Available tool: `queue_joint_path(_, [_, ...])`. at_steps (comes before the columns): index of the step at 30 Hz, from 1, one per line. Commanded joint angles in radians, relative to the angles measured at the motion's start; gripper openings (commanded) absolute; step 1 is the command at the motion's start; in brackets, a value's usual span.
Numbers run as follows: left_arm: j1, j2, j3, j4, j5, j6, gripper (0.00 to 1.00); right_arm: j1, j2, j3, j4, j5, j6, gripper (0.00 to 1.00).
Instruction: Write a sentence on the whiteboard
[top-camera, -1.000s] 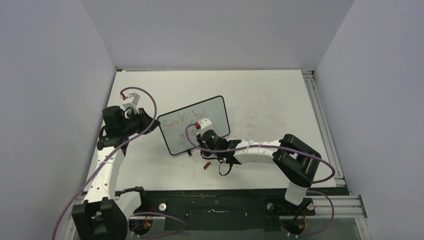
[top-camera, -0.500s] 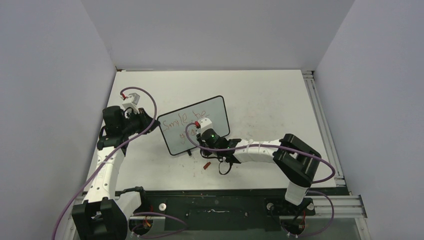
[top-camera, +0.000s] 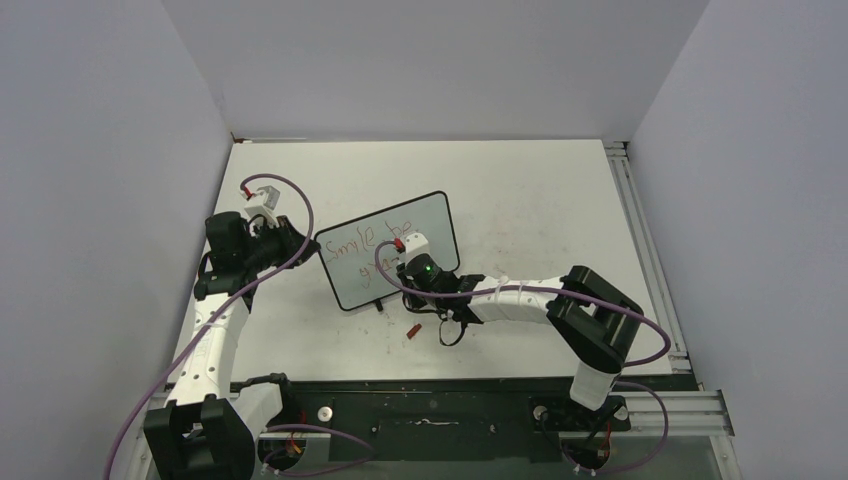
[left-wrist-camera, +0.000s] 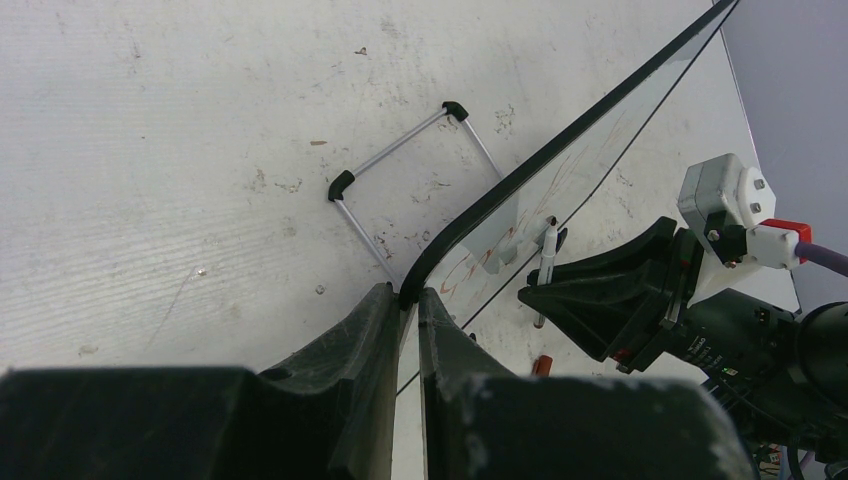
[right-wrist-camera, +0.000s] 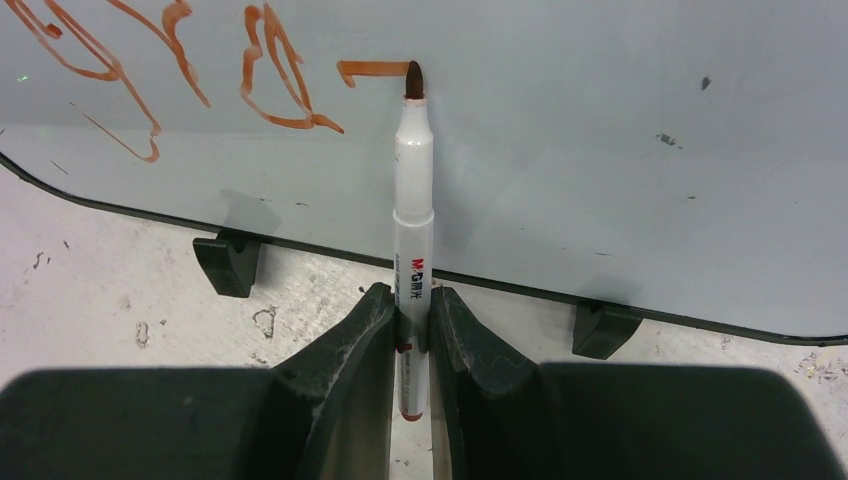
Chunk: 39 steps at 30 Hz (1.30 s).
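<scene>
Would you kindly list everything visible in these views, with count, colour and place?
whiteboard: one, pale with black frame, mid-table, tilted.
sentence: two lines of red handwriting, on the whiteboard.
marker: one, white, tip touching the whiteboard.
red piece: one, small, likely the marker's cap, on the table in front of the whiteboard.
wire stand: one, silver with black corners, behind the whiteboard.
table: one, white, scuffed.
left gripper: one, black, shut on the whiteboard's corner edge.
right gripper: one, black, shut on the marker.
</scene>
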Motion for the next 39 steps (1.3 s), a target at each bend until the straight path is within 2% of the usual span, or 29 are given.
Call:
queue_joint_path(1, [-0.019, 0.003, 0.014, -0.018, 0.018, 0.006, 0.09, -0.011, -0.038, 0.004, 0.031, 0.018, -0.007, 0.05])
queue_joint_path(7, [-0.020, 0.003, 0.015, -0.018, 0.018, 0.005, 0.09, 0.010, -0.068, 0.017, 0.022, 0.028, -0.033, 0.05])
queue_joint_path(28, [-0.020, 0.000, 0.013, -0.019, 0.019, 0.005, 0.09, 0.008, 0.000, 0.086, 0.010, 0.019, -0.049, 0.05])
queue_joint_path(39, [-0.021, 0.001, 0.014, -0.019, 0.020, 0.005, 0.09, 0.007, 0.020, 0.061, 0.007, -0.007, -0.018, 0.05])
